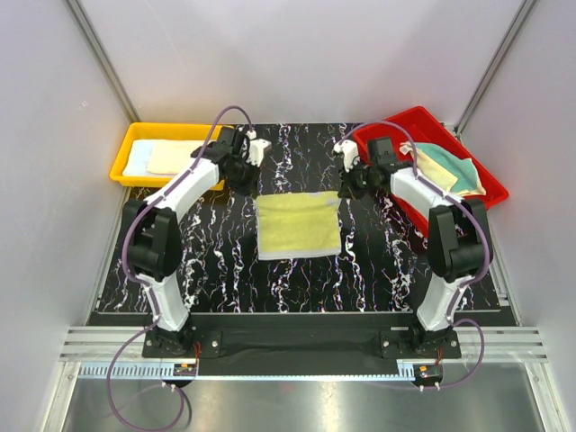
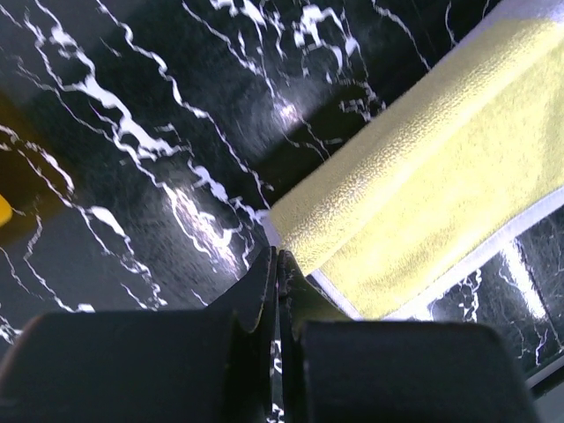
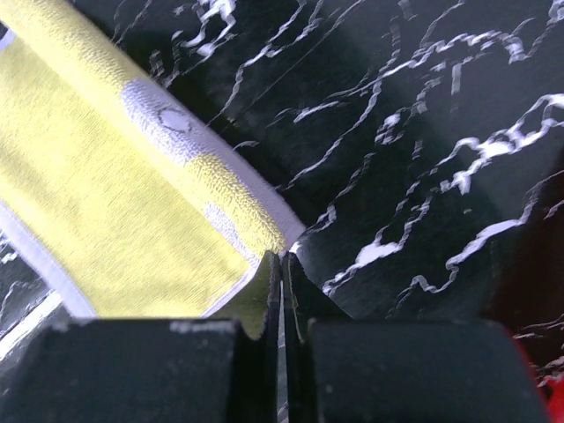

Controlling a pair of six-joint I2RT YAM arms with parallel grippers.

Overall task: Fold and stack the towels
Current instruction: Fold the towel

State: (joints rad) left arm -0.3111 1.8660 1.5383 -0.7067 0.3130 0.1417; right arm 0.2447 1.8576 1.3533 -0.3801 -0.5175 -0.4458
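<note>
A yellow towel with a pale border lies with its near part on the black marbled table, its far edge held up by my grippers. My left gripper is shut, with its tips at the towel's far left corner; the left wrist view shows the gripper touching the corner of the towel. My right gripper is shut at the far right corner, and in the right wrist view the gripper meets the towel. Each pair of jaws pinches the cloth.
A yellow bin at the back left holds folded light blue and cream towels. A red bin at the back right holds loose teal-green and pale yellow towels. White walls stand on both sides.
</note>
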